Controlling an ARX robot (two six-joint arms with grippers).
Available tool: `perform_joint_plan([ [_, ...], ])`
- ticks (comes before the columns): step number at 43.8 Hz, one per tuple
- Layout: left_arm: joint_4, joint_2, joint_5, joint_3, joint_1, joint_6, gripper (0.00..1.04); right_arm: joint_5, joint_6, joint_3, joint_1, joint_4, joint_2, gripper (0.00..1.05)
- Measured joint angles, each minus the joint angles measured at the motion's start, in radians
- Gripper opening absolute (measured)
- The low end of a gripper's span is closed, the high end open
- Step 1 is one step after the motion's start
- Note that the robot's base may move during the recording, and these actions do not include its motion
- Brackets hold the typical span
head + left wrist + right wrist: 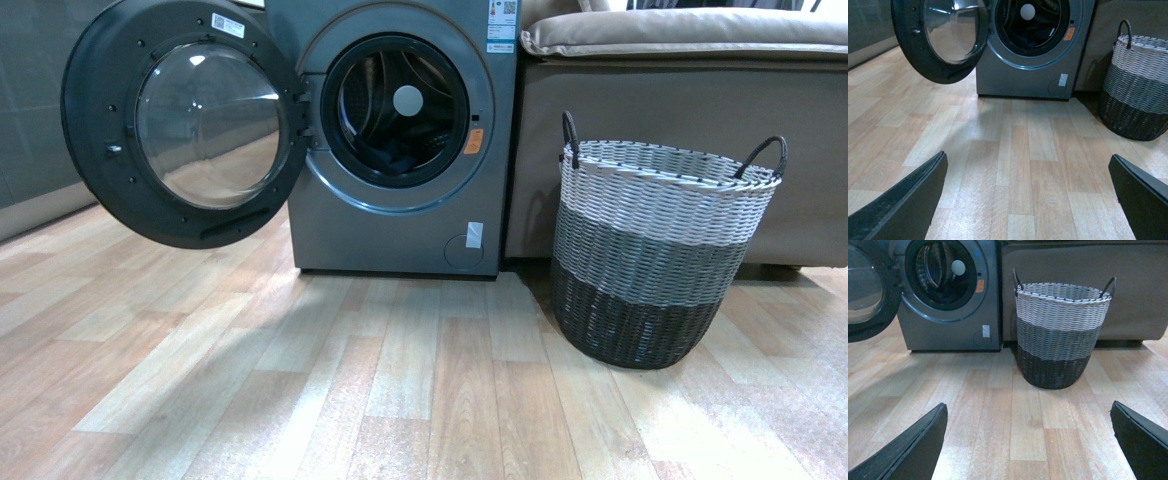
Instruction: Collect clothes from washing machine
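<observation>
The grey washing machine (400, 215) stands at the back of the wooden floor with its black glass-windowed door (185, 120) swung open to the left. Dark navy clothes (398, 160) lie low in the perforated drum, also seen in the left wrist view as clothes (1034, 37). My left gripper (1028, 172) is open over bare floor, well short of the machine (1023, 75). Over floorboards, in front of the basket, my right gripper (1029, 415) is open with nothing between its fingers. Neither arm shows in the front view.
A woven white-grey-black basket (650, 260) with dark handles stands right of the machine, before a brown sofa (690, 40). The open door juts out over the floor at the left. A grey wall (30, 110) runs along the far left.
</observation>
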Motion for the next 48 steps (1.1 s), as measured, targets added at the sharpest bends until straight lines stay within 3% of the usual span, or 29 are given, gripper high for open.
perform_joint_plan([
  [48, 0.0, 0.001, -0.002, 0.0, 0.0, 0.0, 0.98, 0.0, 0.0, 0.0, 0.0, 0.0, 0.0, 0.97],
])
